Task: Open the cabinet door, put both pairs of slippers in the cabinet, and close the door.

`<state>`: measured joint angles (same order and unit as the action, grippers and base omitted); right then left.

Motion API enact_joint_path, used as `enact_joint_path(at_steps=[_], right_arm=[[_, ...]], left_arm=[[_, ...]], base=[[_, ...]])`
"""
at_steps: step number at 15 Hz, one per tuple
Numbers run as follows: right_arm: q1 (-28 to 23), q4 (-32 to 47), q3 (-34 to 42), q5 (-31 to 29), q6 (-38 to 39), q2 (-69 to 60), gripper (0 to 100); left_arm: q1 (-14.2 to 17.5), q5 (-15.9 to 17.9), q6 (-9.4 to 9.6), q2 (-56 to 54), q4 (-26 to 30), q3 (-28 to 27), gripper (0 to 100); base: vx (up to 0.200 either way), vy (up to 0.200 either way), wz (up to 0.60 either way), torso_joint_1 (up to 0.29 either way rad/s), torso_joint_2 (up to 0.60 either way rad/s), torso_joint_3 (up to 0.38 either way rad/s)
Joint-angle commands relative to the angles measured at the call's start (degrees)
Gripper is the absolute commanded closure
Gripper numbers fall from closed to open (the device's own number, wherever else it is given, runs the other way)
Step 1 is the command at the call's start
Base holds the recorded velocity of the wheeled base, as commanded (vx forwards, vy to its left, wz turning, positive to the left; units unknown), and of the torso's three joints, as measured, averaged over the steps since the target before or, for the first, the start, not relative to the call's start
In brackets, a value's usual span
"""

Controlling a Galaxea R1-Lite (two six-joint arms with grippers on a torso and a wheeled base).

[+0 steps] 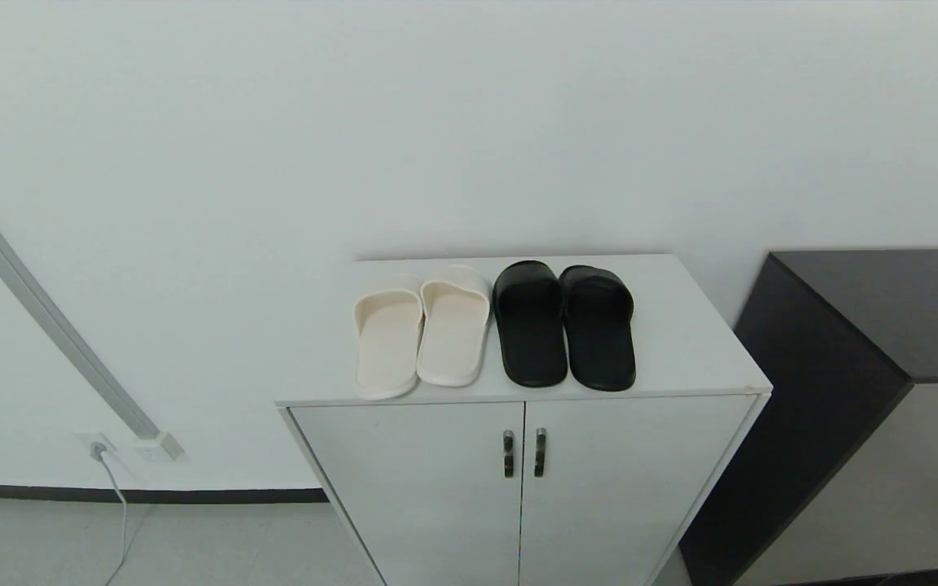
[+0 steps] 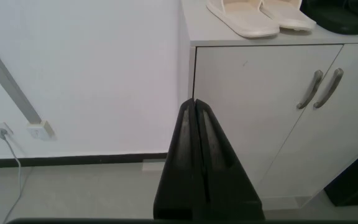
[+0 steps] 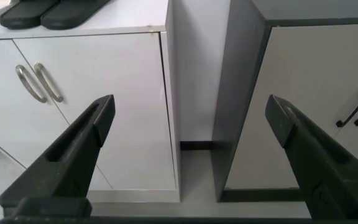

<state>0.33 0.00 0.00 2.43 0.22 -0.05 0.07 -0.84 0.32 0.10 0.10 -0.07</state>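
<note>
Slippers: white pair [image 1: 422,330] and black pair [image 1: 564,323] side by side atop the cabinet [image 1: 681,325].
Doors [image 1: 436,488]: both shut.
Left tool [image 2: 196,102]: clenched, empty.
Right tool [image 3: 190,102]: released wide.

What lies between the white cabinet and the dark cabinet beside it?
Nothing: the right wrist view shows a narrow bare gap between the white cabinet and the dark cabinet, with only floor at its foot.
</note>
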Motion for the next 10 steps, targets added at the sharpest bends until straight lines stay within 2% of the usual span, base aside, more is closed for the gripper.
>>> enact_joint_path(at_steps=[1,7,9,10], right_arm=[[0.02,0.00,0.00,0.04,-0.04,0.05,0],[0.02,0.00,0.00,-0.05,-0.22,0.05,0],[-0.24,-0.70,-0.18,-2.51,-0.22,0.05,0],[0.11,-2.55,-10.37,-4.18,2.33,1.72,0]], left_arm=[[0.01,0.05,0.03,-0.01,-0.01,-0.01,100],[0.01,-0.04,0.03,-0.01,-0.01,-0.01,100],[0.01,0.05,0.12,-0.01,-0.01,-0.01,100],[0.01,0.05,0.21,-0.01,-0.01,-0.01,100]], base=[[0.000,0.000,0.00,0.000,0.00,0.000],[0.000,0.000,0.00,0.000,0.00,0.000],[0.000,0.000,0.00,0.000,0.00,0.000],[0.000,0.000,0.00,0.000,0.00,0.000]])
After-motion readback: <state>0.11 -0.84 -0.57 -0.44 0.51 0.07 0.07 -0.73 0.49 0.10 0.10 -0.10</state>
